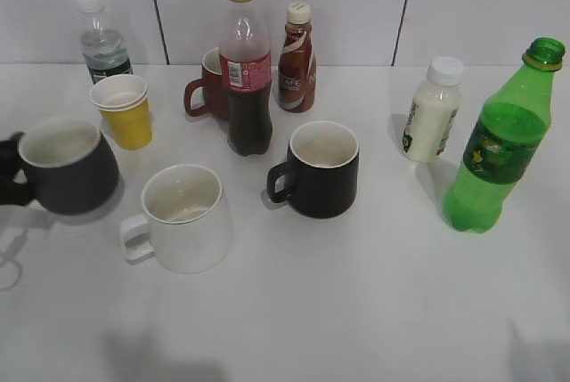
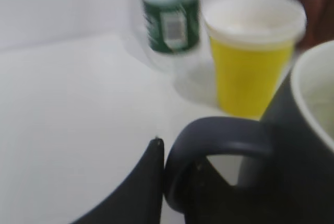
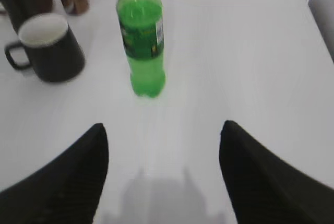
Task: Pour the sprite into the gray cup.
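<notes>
Sprite bottle (image 1: 495,155) standing upright at the right of the tabletop (image 1: 356,311), cap on, roughly two-thirds full of green liquid; well apart from the gray cup (image 1: 67,166), which sits at the far left edge. The right claw (image 3: 164,177) is spread wide and empty, aimed at the bottle (image 3: 141,41) from a distance, with nothing between them. The left claw (image 2: 177,182) is at the cup's handle (image 2: 219,140), closed on the loop.

Handling, as judged: the bottle is likely moderately heavy, its thin plastic wall yielding under squeeze and smooth enough to slip. With the neck capped, hard pressure is unlikely to push liquid out. The labelled middle (image 1: 499,146), near the liquid's bulk, looks the soundest place to take hold. The cup appears rigid, heavy and breakable.
</notes>
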Controlling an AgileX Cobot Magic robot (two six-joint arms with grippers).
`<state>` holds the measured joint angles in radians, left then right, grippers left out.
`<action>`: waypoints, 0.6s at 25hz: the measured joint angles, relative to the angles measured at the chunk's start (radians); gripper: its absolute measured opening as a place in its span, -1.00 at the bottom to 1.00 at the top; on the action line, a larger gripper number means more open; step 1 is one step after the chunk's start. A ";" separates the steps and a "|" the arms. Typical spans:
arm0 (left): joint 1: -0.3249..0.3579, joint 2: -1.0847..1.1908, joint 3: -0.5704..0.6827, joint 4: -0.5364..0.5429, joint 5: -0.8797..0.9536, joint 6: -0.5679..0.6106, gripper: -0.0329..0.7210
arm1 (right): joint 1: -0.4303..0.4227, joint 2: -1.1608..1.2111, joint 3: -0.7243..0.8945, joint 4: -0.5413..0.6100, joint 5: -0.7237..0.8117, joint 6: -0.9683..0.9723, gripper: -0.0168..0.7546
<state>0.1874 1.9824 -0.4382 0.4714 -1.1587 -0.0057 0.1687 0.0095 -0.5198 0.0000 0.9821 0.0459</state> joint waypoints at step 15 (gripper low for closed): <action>0.000 -0.348 0.143 -0.057 -0.003 -0.106 -0.74 | 0.001 0.892 0.249 0.058 -1.237 0.015 0.34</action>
<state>0.1874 1.6345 -0.2957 0.4149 -1.1615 -0.1112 0.1699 0.9010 -0.2707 0.0579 -0.2549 0.0608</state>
